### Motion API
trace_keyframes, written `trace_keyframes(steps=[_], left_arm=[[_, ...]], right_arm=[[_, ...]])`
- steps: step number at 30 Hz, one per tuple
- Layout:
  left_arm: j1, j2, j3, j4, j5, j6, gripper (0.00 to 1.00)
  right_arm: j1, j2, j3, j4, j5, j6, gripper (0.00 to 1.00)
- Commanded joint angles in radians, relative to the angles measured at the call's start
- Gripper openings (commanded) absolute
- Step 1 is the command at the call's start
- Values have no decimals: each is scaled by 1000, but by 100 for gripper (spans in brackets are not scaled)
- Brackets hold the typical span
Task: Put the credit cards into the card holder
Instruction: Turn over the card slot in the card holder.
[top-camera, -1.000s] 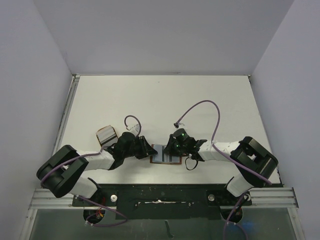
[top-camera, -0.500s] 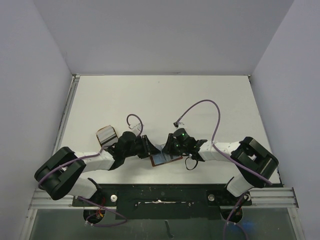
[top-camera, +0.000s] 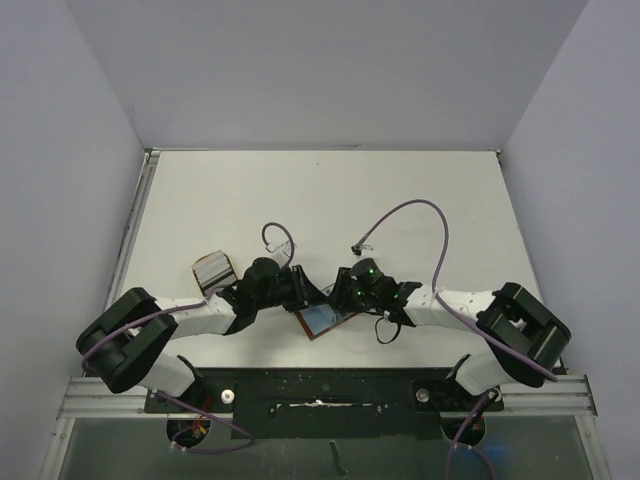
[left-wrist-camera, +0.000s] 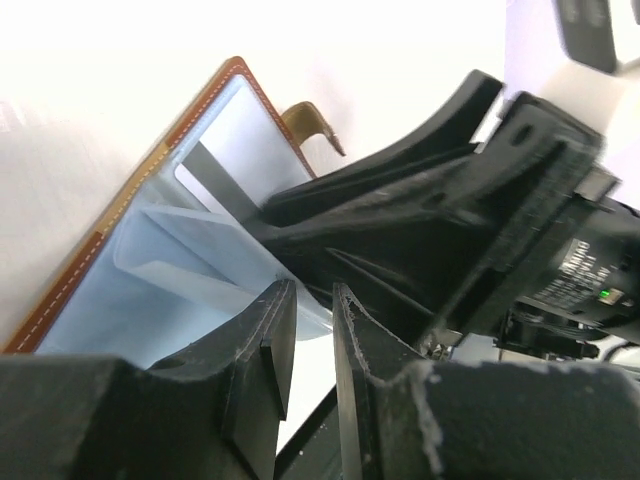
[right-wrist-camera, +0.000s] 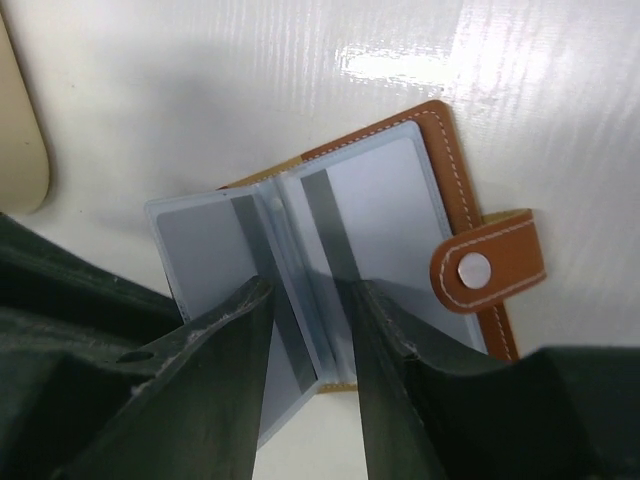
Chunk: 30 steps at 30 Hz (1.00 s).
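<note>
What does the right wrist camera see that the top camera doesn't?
Only the right wrist view shows the round snap button on the card holder's strap, and the dark stripes in its pale blue sleeves. Only the top view shows the purple cables and the whole table. Both show the open card holder and the right pincer over it.

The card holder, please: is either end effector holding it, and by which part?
The left end effector seems to pinch the card holder by an inner sleeve's edge; the right end effector straddles its middle leaves, open.
</note>
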<state>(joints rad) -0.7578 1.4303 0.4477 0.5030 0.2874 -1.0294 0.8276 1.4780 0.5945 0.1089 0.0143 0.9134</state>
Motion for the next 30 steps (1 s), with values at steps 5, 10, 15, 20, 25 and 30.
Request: trace_keyframes(steps=[5,10,15,20,25,30], left_arm=[[-4,76,96,20,-34,51,21],[-19,121,146,13,-35,54,21],[-35,120,175,-23,-96,69,21],[-37,57,186,-116,-176,92,21],[-35,4,206,-332,-253,135,22],[-34,-88,152,-444,-308,118,25]], right_arm=[[5,-173,7,-163,145,-55,41],[-5,-274,-2,-242,186,-72,44],[-18,-359,-39,-260,182,-75,46],[-21,-388,-54,-249,161,-89,47],[-24,-354,-34,-244,153,-115,49],[-45,-265,10,-241,134,-171,52]])
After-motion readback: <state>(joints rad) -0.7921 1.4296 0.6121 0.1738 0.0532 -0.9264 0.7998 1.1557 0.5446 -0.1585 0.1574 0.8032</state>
